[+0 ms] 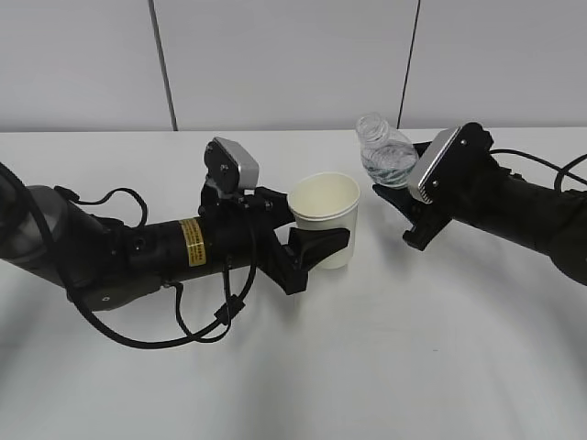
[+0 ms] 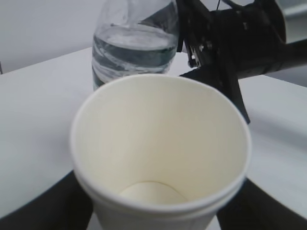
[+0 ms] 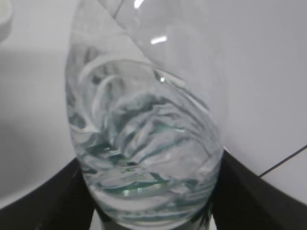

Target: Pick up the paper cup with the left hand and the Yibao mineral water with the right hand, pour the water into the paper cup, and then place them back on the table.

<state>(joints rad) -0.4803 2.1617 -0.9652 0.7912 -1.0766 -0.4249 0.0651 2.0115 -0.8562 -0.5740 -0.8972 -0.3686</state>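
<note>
Left hand: we are holding the paper cup [image 1: 326, 218] in the left gripper [image 1: 307, 240], at the centre of the exterior view; the jaws are closed around its lower wall, one on each side.
Right hand: we are holding the Yibao mineral water [image 1: 385, 153] in the right gripper [image 1: 404, 206], at the upper right of the centre; the jaws are clamping the lower body of the bottle, as the right wrist view is showing.
Bottle position: it is leaning with its neck toward the cup, but its mouth is not yet above the rim; the two are near, not touching.
Cup content: in the left wrist view the bottom of the cup is looking dry, so we are judging that the pouring is not yet begun.
Cup height: we cannot tell if its base is resting on the table [image 1: 367, 367] or is lifted a little.
Risk of spilling: if we are tilting the bottle more before the mouth is over the cup, the water is going onto the table.
Risk of crushing: the cup is thin paper; too strong a grip is deforming the rim and making the target narrower.
Risk of slipping: the bottle is smooth and soft, so it may be turning in the jaws while tilting.
Risk of collision: both grippers are working close together, and a knock may be tipping the cup.
</note>
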